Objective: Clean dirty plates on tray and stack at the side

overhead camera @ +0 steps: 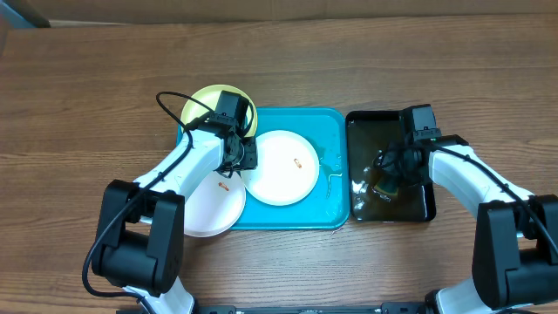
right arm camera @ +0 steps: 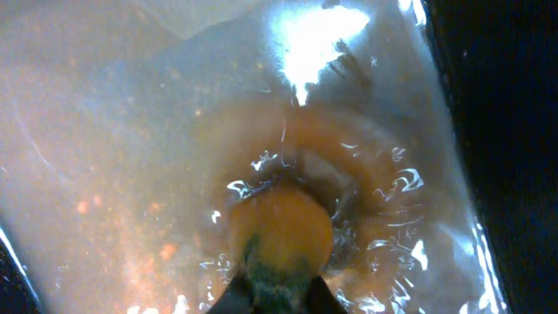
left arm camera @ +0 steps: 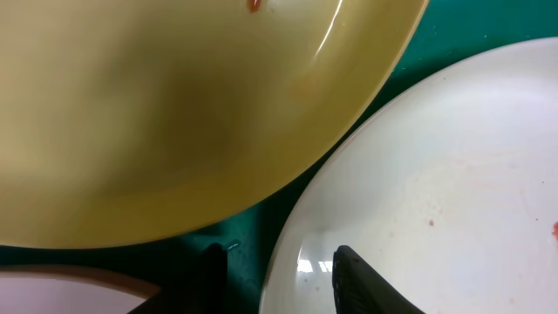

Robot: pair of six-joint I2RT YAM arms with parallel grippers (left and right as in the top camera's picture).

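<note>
Plates lay on and around the turquoise tray (overhead camera: 336, 131) at mid-table. The central white plate (overhead camera: 281, 167) sat inside it, bearing an orange speck. The yellow-green plate (overhead camera: 199, 103) lay over its far-left corner, and a second white plate (overhead camera: 214, 209) overlapped its near-left edge, partly on the table (overhead camera: 87, 78). Left end effector (overhead camera: 248, 159) stood part open, its fingers (left arm camera: 366, 283) astride the left rim of the central white plate, unclamped. Right end effector (overhead camera: 388, 179) was closed on a yellow sponge (right arm camera: 281, 231), dipped in murky water in the black tray (overhead camera: 420, 208) just right of the turquoise tray.
</note>
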